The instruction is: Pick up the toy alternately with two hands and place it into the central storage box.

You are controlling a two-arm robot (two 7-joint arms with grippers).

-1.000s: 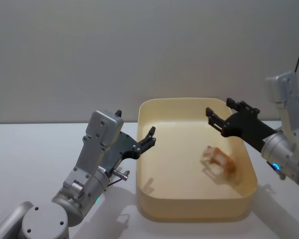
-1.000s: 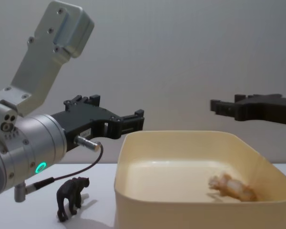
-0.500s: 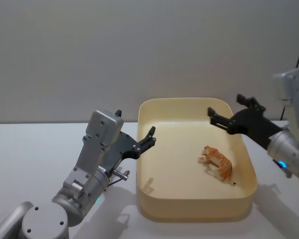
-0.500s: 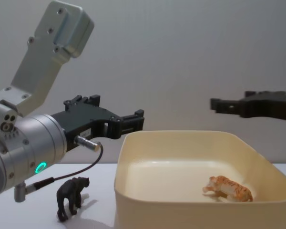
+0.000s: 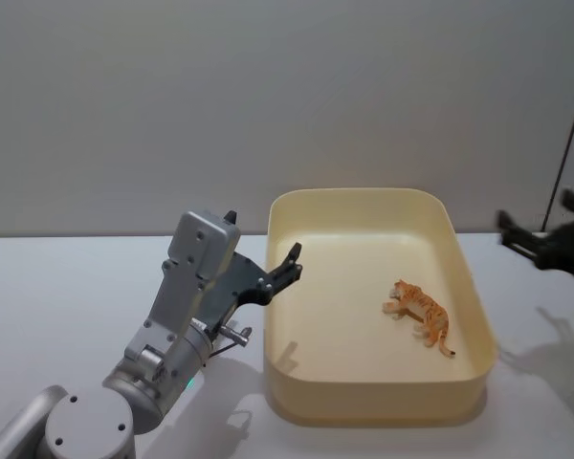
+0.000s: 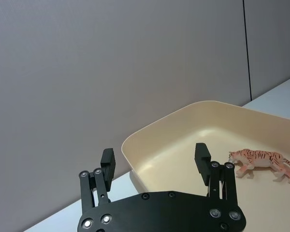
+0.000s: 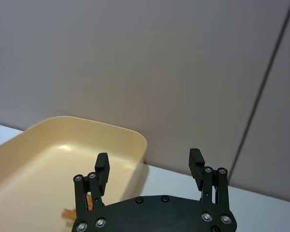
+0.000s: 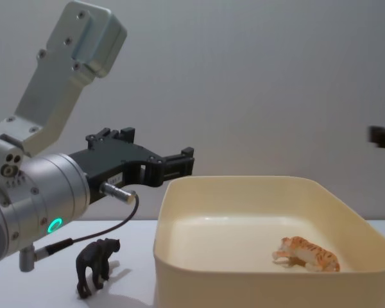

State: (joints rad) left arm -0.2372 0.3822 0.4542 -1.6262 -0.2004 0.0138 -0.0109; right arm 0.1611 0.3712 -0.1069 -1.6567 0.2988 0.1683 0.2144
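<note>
Orange tiger lies inside the cream box; my right gripper hangs beside it, fingers wide, empty. Now my left gripper, wide too, should take the black bear.

Count was: 1 cream-yellow storage tub at ctr. 2 toy animals total: 1 orange striped tiger figurine lay inside the tub, right of ctr, and 1 dark bear figurine stood on the table, just left of the tub. 2 black grippers were there: left gripper by the tub's left wall, right gripper out to the right of the tub. Each had 2 fingers, so 4 in all. 1 silver arm on the left carried 1 green ring light and 1 thin black cable. 1 white table.
</note>
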